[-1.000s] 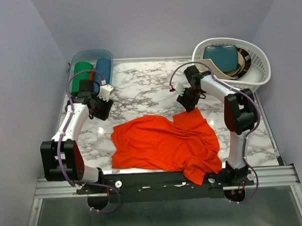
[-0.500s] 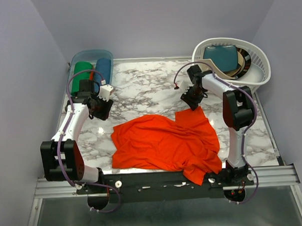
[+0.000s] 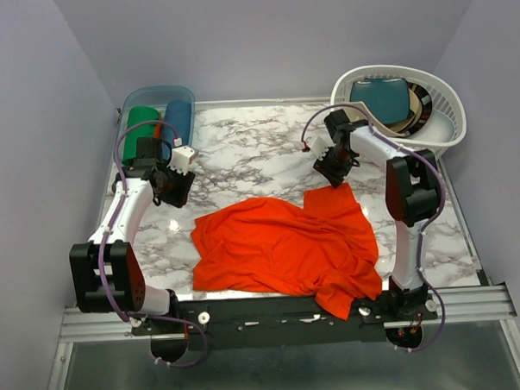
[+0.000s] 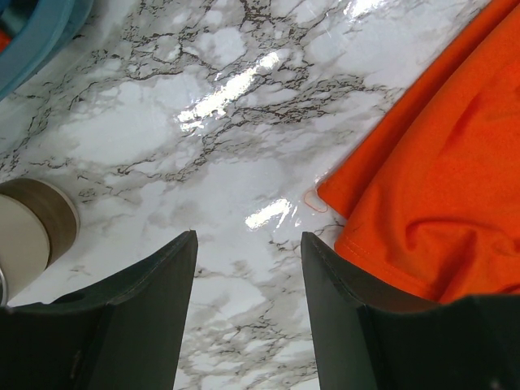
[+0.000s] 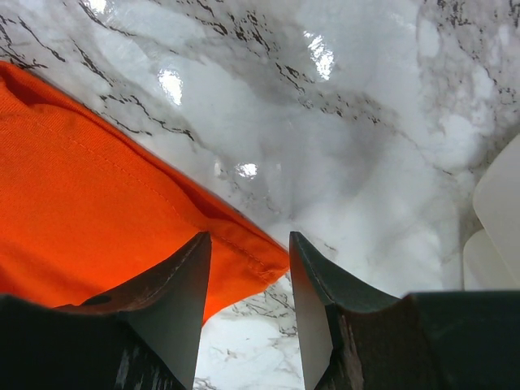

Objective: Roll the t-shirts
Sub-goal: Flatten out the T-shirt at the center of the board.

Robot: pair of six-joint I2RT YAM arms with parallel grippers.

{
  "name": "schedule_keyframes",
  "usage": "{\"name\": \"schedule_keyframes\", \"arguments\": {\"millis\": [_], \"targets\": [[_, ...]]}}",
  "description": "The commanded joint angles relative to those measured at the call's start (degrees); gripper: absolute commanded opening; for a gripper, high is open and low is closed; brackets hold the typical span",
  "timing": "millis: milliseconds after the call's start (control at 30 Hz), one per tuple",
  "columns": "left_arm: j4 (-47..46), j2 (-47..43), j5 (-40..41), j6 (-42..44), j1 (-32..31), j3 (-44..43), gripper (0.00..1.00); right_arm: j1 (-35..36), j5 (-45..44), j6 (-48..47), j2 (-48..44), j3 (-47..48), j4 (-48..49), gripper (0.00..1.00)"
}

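Observation:
A bright orange-red t-shirt [image 3: 284,250] lies crumpled across the front middle of the marble table [image 3: 249,152], one part hanging over the near edge. My right gripper [image 3: 335,174] is open just above the shirt's far right corner. In the right wrist view that hemmed corner [image 5: 244,252] lies on the table between the open fingertips of the gripper [image 5: 249,237], not pinched. My left gripper [image 3: 175,192] is open and empty over bare marble, left of the shirt's far left edge. In the left wrist view the gripper [image 4: 248,237] sits with the shirt [image 4: 439,162] to its right.
A clear blue bin [image 3: 156,91] at the back left holds a rolled green shirt [image 3: 141,131] and a rolled blue one [image 3: 179,119]. A white laundry basket [image 3: 438,131] with folded cloth stands at the back right. A round beige thing [image 4: 32,236] shows at the left wrist view's left edge.
My right gripper has moved a little toward the far right, and the shirt's far right corner has come with it and lies flatter. The left arm has not moved.

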State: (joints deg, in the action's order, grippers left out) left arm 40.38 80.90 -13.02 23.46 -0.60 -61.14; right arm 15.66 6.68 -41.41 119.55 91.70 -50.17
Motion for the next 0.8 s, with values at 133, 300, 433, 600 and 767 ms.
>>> {"name": "schedule_keyframes", "arguments": {"millis": [133, 300, 433, 600, 767], "targets": [[0.05, -0.57, -1.84, -0.88, -0.01, 0.59, 0.63, -1.24, -3.16, -2.18, -3.35, -2.75, -0.54, 0.52], [0.05, -0.57, -1.75, -0.7, -0.02, 0.41, 0.63, -2.3, -5.27, -2.98, -2.31, -4.07, 0.07, 0.52], [-0.04, -0.75, -1.92, -0.96, -0.02, 0.85, 0.63, -2.92, -5.62, -2.98, -0.55, -3.46, 0.25, 0.52], [0.14, -0.75, -1.75, -1.05, -0.1, 0.68, 0.63, -2.83, -3.96, -3.59, 0.77, -3.11, -0.01, 0.5], [0.31, -0.84, -1.57, -0.88, -0.1, 1.11, 0.63, -3.0, 1.39, -5.35, 0.86, -3.19, -2.29, 0.49]]}}
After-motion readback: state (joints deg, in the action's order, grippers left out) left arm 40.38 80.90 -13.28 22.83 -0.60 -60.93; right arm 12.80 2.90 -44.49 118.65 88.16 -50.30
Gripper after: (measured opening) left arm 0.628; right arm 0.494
